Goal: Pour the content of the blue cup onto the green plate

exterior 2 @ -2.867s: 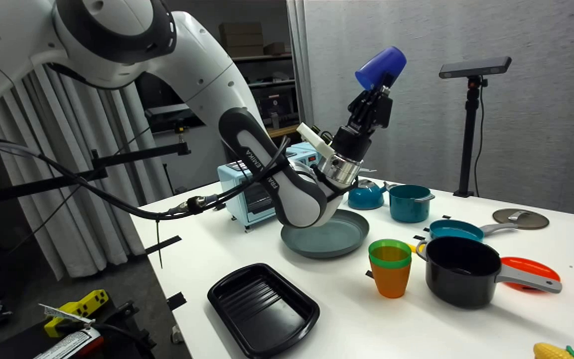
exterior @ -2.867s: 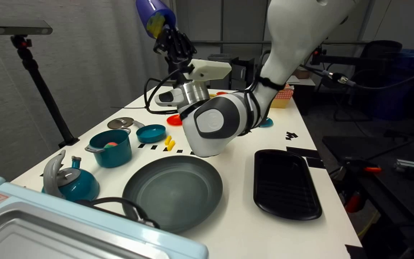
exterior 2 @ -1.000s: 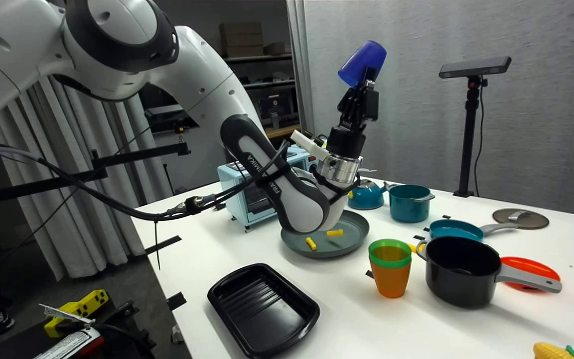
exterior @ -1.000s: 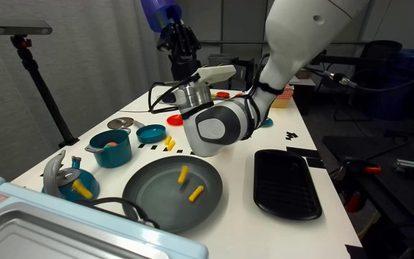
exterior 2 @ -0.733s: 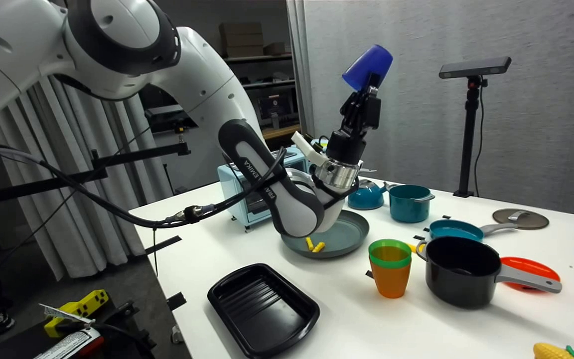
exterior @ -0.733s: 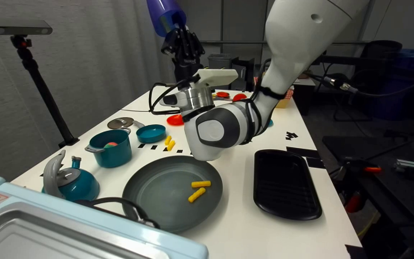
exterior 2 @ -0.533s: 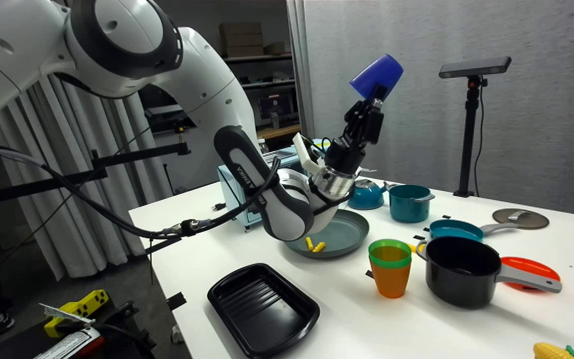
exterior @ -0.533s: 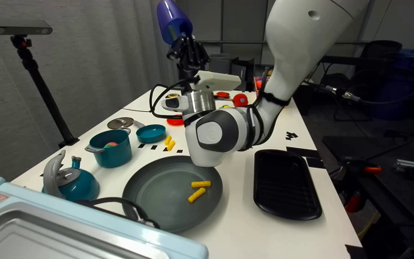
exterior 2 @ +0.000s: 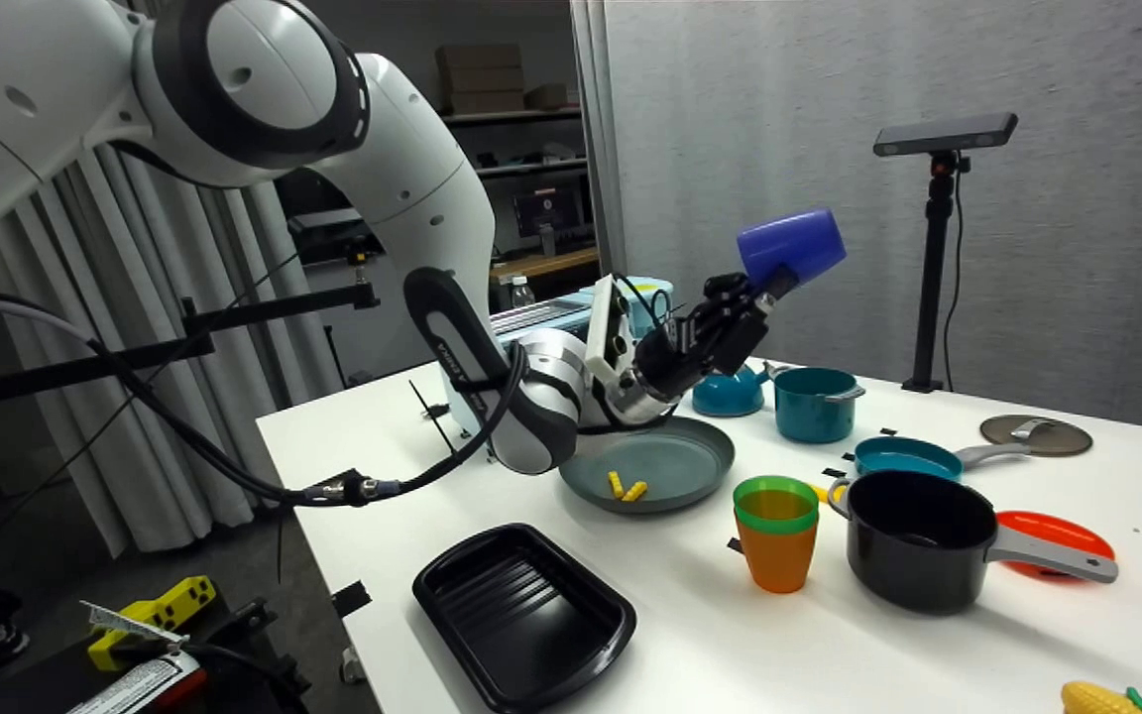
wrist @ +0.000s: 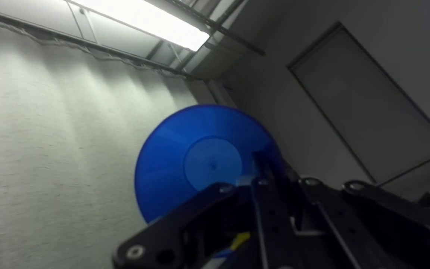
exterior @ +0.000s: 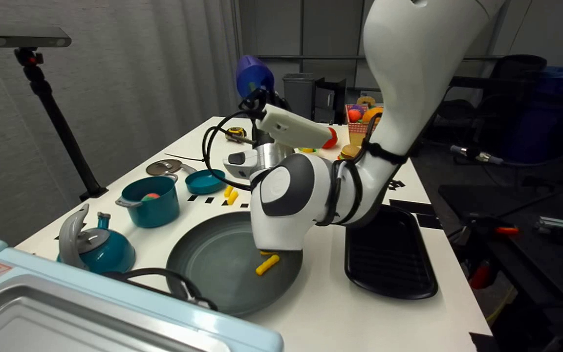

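My gripper is shut on the wall of the blue cup, high over the table. One finger lies inside the cup and one outside. The cup is tipped nearly on its side, mouth toward the gripper; the wrist view looks into its bare blue bottom. On the green plate below lie two yellow pieces; one yellow piece is plain, the second mostly covered by the arm in that exterior view. Both yellow pieces show near the rim in an exterior view. More yellow pieces lie on the table beyond the plate.
Around the plate stand a black tray, a teal kettle, a teal pot and a light-blue oven. Stacked green and orange cups, a black pot and a teal pan stand farther along.
Yellow pieces have dropped from the cup; two landed on the plate, another fell past the kettle, now out of sight. Since then the gripper has lowered and tilted over, still holding the cup.
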Robot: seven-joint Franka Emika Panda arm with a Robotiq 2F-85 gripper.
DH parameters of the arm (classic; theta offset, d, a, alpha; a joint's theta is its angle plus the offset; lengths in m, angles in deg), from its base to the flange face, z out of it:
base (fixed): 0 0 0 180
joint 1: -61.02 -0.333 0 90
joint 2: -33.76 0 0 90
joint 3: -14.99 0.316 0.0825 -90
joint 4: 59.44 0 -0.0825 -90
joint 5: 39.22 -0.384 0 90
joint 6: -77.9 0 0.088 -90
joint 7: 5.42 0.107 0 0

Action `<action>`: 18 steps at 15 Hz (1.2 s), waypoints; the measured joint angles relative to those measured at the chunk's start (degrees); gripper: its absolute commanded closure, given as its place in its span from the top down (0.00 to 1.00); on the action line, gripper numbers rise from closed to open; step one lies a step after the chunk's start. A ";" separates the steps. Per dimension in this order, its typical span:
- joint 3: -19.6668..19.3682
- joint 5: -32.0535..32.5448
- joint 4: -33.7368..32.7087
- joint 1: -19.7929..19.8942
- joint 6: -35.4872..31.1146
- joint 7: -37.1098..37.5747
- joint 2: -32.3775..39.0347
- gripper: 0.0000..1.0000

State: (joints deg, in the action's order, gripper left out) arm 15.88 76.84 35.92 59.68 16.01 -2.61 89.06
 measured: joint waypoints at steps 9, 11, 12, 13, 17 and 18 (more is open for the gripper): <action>2.34 -15.17 -4.71 3.54 -14.76 -1.19 -6.72 0.02; 2.17 -17.80 -6.41 5.56 -19.72 -3.66 -11.08 0.02; 2.06 -19.30 -7.60 6.56 -22.18 -5.16 -12.94 0.02; 1.89 -21.00 -9.13 7.50 -24.66 -6.93 -14.61 0.02; 1.50 -31.07 -14.85 10.25 -33.47 -12.65 -18.14 0.02; 1.51 -33.99 -15.20 10.36 -34.98 -12.71 -18.24 0.02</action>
State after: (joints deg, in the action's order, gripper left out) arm 17.39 42.84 20.71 70.04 -18.97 -15.32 70.82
